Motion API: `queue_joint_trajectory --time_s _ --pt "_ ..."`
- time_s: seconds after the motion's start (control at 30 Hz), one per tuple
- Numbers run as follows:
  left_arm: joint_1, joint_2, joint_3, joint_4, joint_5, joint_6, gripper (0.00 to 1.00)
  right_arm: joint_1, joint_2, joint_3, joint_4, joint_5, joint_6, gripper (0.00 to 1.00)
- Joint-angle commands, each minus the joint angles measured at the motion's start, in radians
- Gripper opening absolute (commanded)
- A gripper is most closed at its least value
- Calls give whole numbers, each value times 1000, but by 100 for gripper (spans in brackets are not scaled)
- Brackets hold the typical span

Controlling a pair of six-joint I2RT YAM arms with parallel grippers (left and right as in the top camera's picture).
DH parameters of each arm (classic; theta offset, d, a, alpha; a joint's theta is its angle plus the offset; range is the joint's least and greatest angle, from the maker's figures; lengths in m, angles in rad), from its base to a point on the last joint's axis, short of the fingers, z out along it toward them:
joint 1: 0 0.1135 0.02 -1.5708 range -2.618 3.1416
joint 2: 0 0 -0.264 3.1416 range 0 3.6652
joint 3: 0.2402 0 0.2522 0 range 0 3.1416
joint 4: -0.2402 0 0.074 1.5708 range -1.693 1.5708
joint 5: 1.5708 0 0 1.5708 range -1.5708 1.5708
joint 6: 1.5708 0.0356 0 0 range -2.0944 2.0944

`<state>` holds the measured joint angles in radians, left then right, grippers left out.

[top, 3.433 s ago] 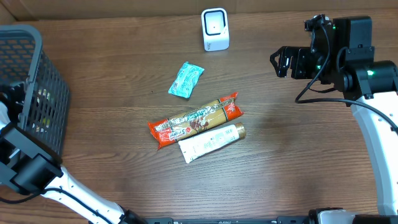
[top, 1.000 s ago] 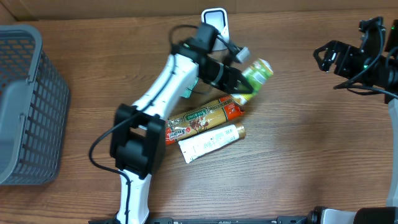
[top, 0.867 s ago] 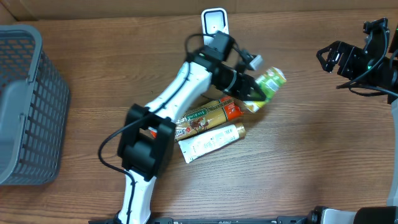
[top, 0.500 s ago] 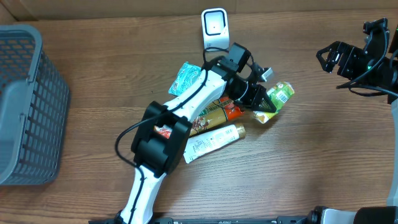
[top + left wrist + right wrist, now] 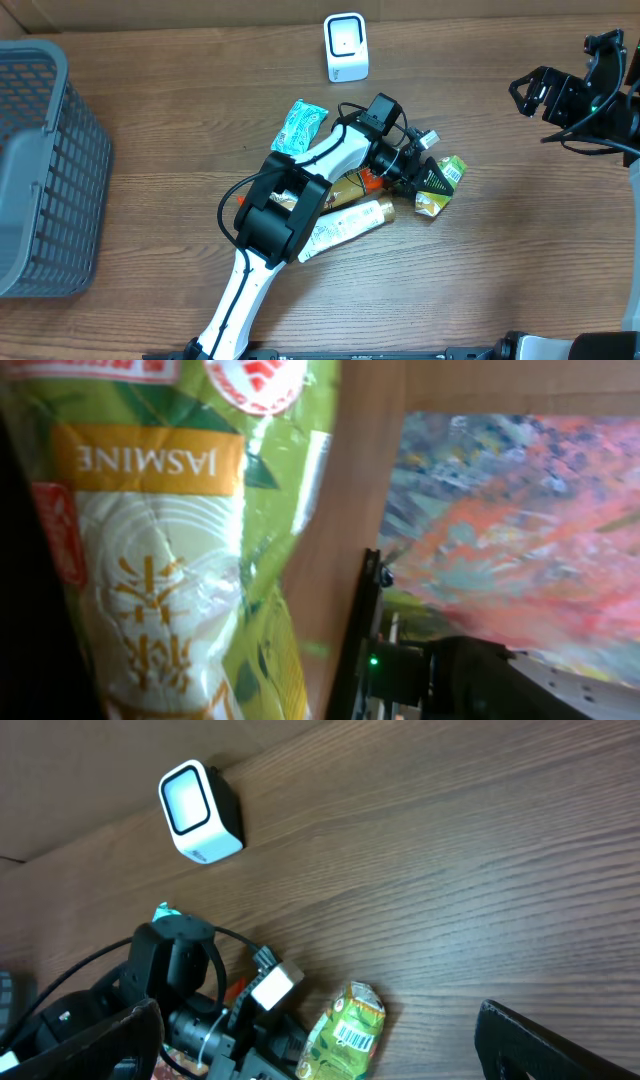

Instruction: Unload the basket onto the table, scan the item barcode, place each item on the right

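Jasmine packet (image 5: 449, 172) lowered to table (image 5: 500, 280); left claw (image 5: 427, 179) parted, touching it.

packet (image 5: 450, 172): green, yellow band, white barcode patch | scanner (image 5: 346, 47): white | basket (image 5: 50, 190): grey mesh | table (image 5: 500, 260): brown woodgrain

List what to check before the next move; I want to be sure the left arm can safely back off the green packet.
1. Left claw free of the green jasmine tea packet: cannot tell.
2. Barcode on packet facing up: ok.
3. Packet at the white box-shaped scanner: not ok, it is well away.
4. Scanner unobstructed: ok.
5. Right claw open, apart from packet: ok.
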<state>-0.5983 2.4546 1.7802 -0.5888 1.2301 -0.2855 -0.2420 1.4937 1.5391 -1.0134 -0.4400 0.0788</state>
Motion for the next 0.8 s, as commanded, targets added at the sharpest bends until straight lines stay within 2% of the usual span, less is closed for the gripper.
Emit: queue_joint_trajectory --time_s 0.0,0.03,0.07,0.3,0.47,0.6,0.77 --pt "38 -43 43 7 82 12 84 -1 -11 20 -11 4 4 100" --pt "54 -55 58 6 82 17 98 0 -11 20 -19 4 4 100" --pt "69 -68 71 5 78 16 100 0 -10 20 -26 4 4 100" --pt "235 -198 166 -21 -4 15 100 0 -7 18 -72 -1 6 100" --pt "356 -301 221 -93 -91 16 100 5 21 -2 -99 -3 101 99" --pt "420 -389 233 -141 -177 29 100 41 48 -68 -80 -6 184 93" --pt "454 -520 233 -279 -488 100 100 153 100 -198 28 -6 346 84"
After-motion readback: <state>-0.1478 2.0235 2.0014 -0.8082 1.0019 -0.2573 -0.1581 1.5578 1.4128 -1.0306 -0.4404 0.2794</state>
